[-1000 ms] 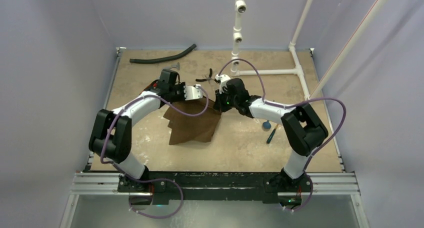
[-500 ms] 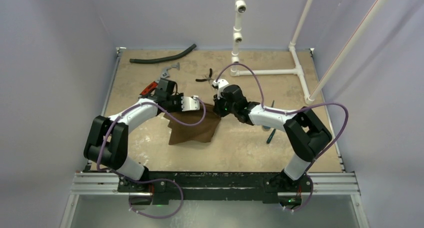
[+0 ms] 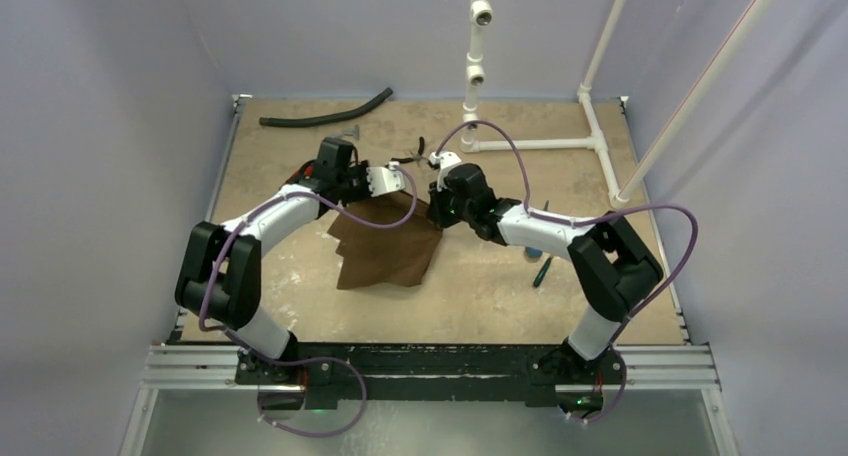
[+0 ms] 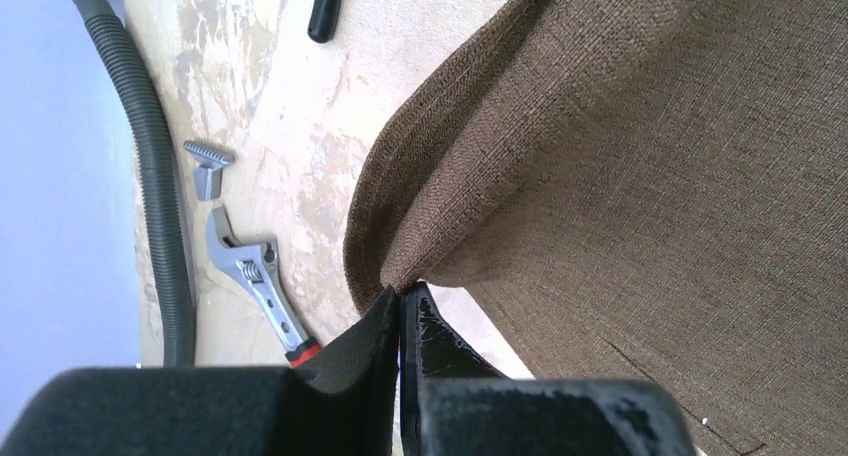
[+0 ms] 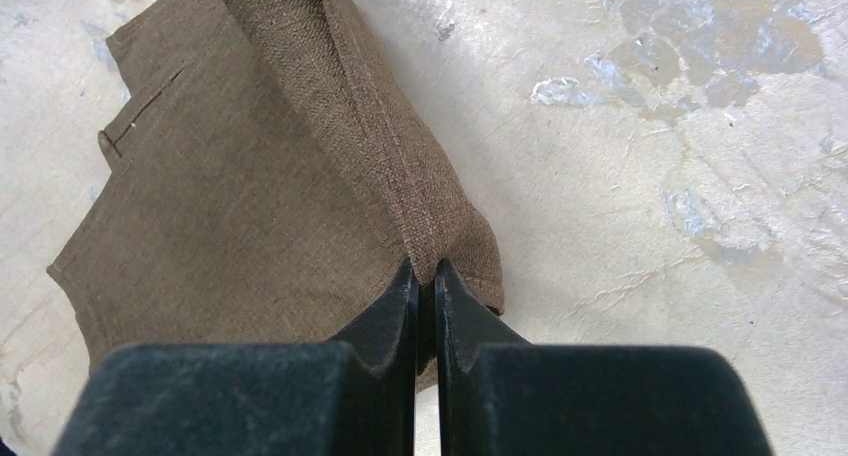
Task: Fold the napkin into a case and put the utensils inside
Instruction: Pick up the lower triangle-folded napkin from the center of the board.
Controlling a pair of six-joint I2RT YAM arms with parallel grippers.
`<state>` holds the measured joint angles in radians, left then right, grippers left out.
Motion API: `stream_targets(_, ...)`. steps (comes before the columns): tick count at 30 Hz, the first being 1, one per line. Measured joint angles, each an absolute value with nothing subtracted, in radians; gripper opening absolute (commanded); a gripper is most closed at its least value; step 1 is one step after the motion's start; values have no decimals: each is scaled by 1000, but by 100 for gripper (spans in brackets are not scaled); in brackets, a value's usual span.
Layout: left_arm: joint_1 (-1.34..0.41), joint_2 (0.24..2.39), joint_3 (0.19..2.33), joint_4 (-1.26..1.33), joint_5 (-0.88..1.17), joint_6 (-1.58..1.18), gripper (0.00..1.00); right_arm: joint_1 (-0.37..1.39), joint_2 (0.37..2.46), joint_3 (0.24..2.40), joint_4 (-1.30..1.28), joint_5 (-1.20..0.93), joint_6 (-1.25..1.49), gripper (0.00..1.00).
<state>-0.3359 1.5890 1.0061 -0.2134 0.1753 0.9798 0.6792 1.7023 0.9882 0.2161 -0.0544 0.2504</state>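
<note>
The dark-brown napkin [image 3: 385,251] lies mid-table, its far edge lifted off the surface between both arms. My left gripper [image 3: 400,181] is shut on the cloth's far left corner; in the left wrist view the fingertips [image 4: 402,294] pinch a fold of the napkin [image 4: 650,176]. My right gripper [image 3: 432,198] is shut on the far right corner, and in the right wrist view its tips [image 5: 427,269] bite the hemmed edge of the napkin [image 5: 250,196]. The utensils lie to the right, half hidden by the right forearm: a blue spoon bowl [image 3: 534,250] and a dark thin piece [image 3: 541,272].
A black hose [image 3: 330,114] lies along the far edge, also the ribbed hose [image 4: 150,176] in the left wrist view. A red-handled wrench [image 4: 250,276] and a small grey part [image 4: 208,164] lie beside it. Small pliers [image 3: 410,156] lie just beyond the grippers and a white pipe frame [image 3: 540,144] stands far right.
Half a second ago both grippers had swung the held edge toward the near side; now they have carried it back toward the far side. Both grips are unchanged.
</note>
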Motion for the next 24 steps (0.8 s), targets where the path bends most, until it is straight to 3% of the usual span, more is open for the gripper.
stream_targets(3, -337, 1603, 1031, -226, 177, 979, 35, 672, 1706, 989, 215, -66, 261, 7)
stream_targets(4, -339, 1608, 1032, -227, 174, 975, 48, 667, 1710, 989, 215, -72, 267, 13)
stream_targets(5, -339, 1614, 1032, -229, 168, 961, 66, 662, 1717, 992, 213, -76, 276, 18)
stream_targets(7, -339, 1622, 1032, -226, 159, 932, 83, 643, 1744, 1009, 205, -82, 303, 23)
stream_targets(9, -338, 1627, 1050, -237, 156, 890, 89, 619, 1780, 1047, 182, -74, 321, 35)
stream_targets(12, -331, 1648, 1136, -284, 165, 835, 91, 592, 1830, 1115, 150, -35, 358, 68)
stream_targets(14, -320, 1655, 1199, -306, 181, 804, 86, 580, 1847, 1150, 137, -2, 383, 83)
stream_targets(17, -302, 1655, 1262, -347, 209, 792, 77, 574, 1832, 1159, 132, 44, 406, 85)
stream_targets(24, -295, 1758, 1289, -488, 259, 737, 59, 575, 1692, 1068, 180, 83, 418, 75)
